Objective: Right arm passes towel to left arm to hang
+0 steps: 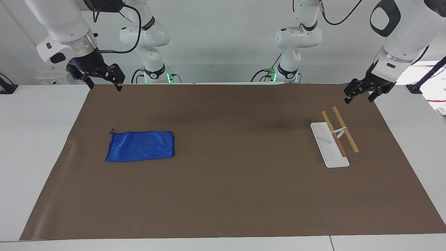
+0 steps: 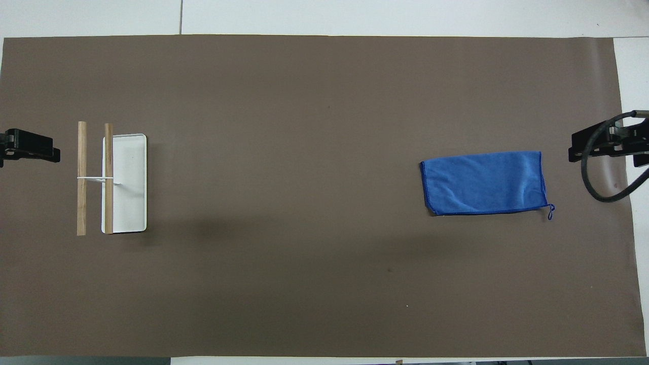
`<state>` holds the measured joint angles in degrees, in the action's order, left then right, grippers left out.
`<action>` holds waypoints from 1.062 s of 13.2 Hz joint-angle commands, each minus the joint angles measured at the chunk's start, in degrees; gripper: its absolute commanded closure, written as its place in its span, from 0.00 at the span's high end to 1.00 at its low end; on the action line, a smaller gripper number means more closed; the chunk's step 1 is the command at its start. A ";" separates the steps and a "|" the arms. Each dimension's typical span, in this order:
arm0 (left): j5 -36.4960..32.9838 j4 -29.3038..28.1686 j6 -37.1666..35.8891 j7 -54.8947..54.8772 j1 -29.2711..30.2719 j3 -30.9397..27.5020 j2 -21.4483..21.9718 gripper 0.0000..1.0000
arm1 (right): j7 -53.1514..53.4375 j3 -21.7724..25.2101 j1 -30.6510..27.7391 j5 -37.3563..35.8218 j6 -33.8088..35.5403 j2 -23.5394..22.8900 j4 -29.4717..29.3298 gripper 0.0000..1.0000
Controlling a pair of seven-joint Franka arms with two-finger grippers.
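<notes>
The blue towel (image 1: 140,146) (image 2: 484,183) lay flat on the brown mat (image 1: 226,195) toward the right arm's end of the desk, its corner loop at the corner nearest the robots, and nothing touched it. The right gripper (image 1: 103,83) (image 2: 606,145) hung with its jaws spread wide and empty over the mat near its edge at that end. At the left arm's end, the left gripper (image 1: 359,94) (image 2: 28,145), jaws also apart and empty, hovered over the mat's edge near the white-based rack (image 1: 329,144) (image 2: 124,182) with its two wooden bars.
</notes>
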<state>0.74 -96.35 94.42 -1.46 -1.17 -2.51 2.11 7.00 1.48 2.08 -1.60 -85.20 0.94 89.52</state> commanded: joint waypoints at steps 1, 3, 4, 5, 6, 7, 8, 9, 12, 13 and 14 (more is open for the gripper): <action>-1.18 -0.77 -0.38 0.84 0.12 0.23 1.05 1.00 | -4.52 0.02 -0.76 0.46 -8.73 5.47 10.92 1.00; -1.18 -0.77 -0.38 0.84 0.12 0.23 1.05 1.00 | -5.24 0.11 -1.20 0.46 -19.15 8.62 20.11 1.00; -1.18 -0.77 -0.29 0.84 0.12 0.23 1.05 1.00 | -5.94 0.19 -1.20 0.46 -23.65 9.42 24.25 1.00; -1.18 -0.77 -0.38 0.84 0.12 0.23 1.05 1.00 | -7.42 0.28 -1.20 0.46 -27.52 9.43 27.77 1.00; -1.18 -0.77 -0.29 0.84 0.12 0.23 1.05 1.00 | -7.96 0.28 -1.20 0.46 -31.30 8.21 30.77 1.00; -1.18 -0.77 -0.38 0.84 0.12 0.23 1.05 1.00 | -8.14 0.28 -1.28 0.46 -35.08 6.11 32.63 1.00; -1.18 -0.77 -0.38 0.84 0.12 0.23 1.05 1.00 | -9.80 0.28 -1.46 0.46 -38.69 3.92 34.04 1.00; -1.18 -0.77 -0.38 0.84 0.12 0.23 1.05 1.00 | -13.12 0.28 -2.33 0.54 -43.07 1.89 35.79 1.00; -1.18 -0.77 -0.38 0.84 0.12 0.23 1.05 1.00 | -15.78 0.28 -3.83 0.81 -53.63 -2.24 40.19 1.00; -1.18 -0.77 -0.38 0.84 0.12 0.23 1.05 1.00 | -16.05 0.28 -3.75 0.81 -56.97 -3.65 41.16 1.00; -1.18 -0.77 -0.38 0.84 0.12 0.23 1.05 1.00 | -16.05 0.28 -3.83 0.81 -59.01 -5.75 41.26 1.00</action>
<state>0.74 -96.35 94.42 -1.46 -1.17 -2.51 2.11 -7.42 2.13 -1.16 -1.53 -140.38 -2.79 129.60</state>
